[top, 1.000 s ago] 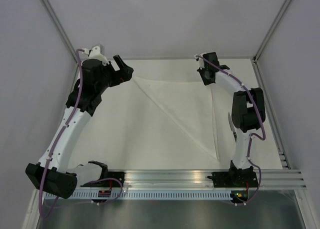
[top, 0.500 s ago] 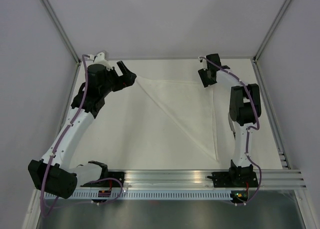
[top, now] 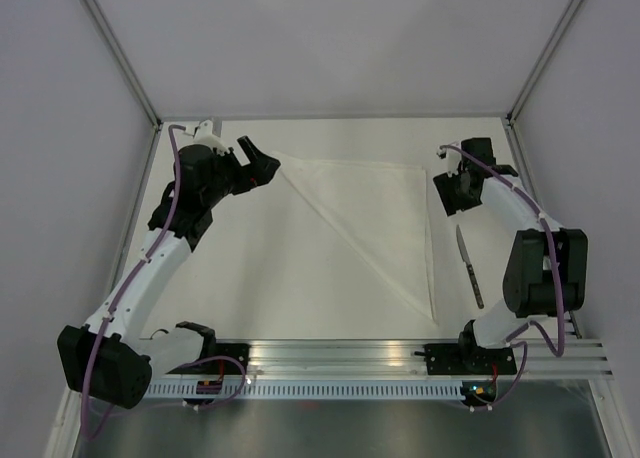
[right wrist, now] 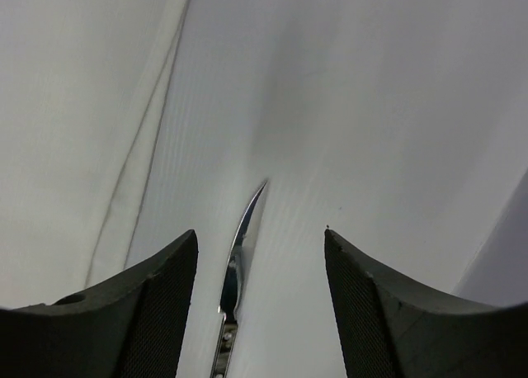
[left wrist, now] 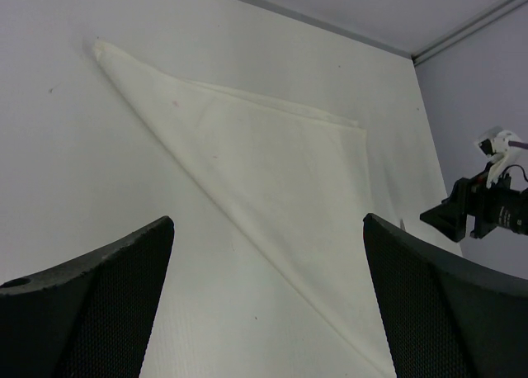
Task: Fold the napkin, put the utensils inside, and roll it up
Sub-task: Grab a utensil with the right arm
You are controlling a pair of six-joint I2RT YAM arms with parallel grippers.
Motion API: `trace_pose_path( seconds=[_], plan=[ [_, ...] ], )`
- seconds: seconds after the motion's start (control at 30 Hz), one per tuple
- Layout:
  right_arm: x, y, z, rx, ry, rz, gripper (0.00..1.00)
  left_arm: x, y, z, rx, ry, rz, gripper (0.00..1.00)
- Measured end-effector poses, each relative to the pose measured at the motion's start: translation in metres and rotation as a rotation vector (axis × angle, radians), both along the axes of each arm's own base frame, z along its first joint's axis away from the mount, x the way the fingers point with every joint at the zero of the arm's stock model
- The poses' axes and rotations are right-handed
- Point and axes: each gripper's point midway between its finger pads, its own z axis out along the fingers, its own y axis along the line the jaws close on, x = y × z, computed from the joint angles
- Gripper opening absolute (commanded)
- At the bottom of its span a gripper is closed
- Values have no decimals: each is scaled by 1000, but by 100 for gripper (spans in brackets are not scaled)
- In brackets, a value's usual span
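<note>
Knife lies on tabletop just right of the folded triangle napkin, uncovered now the right arm has swung outward. Right gripper hovers beyond blade tip, jaws apart, empty. Left gripper hovers high near napkin's far-left corner, jaws apart, empty.

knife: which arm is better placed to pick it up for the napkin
Right. The right gripper hangs open near the knife, which lies between its fingers in the wrist view. The left gripper is across the napkin, at its far left corner.
</note>
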Motion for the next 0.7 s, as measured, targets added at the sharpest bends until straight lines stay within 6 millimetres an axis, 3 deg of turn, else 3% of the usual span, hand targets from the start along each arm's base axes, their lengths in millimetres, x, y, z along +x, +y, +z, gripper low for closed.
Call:
trace_pose_path(
  seconds=[0.23,0.33,0.7],
  plan=[
    [-79,-11,-36,20,220,54,67,-1,-6,-5,-16,-8,-32,100],
    [-103,-17,-44,30,298,65,66,-1,-6,-6,-20,-10,-39,100],
    [-147,-20,-61,69,442,128,63,0,-4,-6,-30,-24,-44,100]
  ],
)
